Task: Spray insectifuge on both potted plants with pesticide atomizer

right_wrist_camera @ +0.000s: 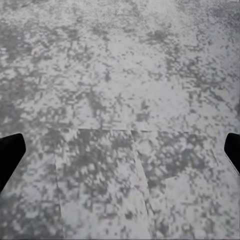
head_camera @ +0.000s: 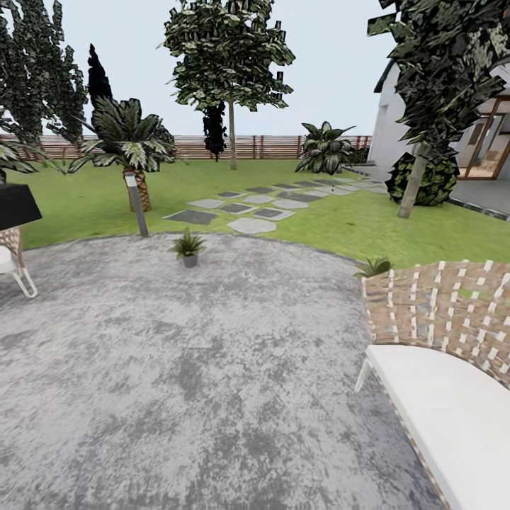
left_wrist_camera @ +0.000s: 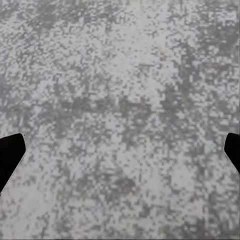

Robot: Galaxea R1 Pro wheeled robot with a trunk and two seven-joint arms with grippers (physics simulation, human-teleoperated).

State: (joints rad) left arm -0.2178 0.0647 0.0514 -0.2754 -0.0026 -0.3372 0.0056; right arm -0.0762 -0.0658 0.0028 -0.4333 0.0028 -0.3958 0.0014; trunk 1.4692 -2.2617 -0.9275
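At patio's far edge, one potted plant (head_camera: 188,248) beside a bollard lamp (head_camera: 134,202); second potted plant (head_camera: 374,267) peeks behind the woven chair (head_camera: 443,312); atomizer unsighted; left hand (left_wrist_camera: 120,150) and right hand (right_wrist_camera: 120,150) both spread, empty, over paving; risk: clipping chair while searching.

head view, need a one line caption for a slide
Grey patio with a small potted plant near the lawn, a woven chair at right.
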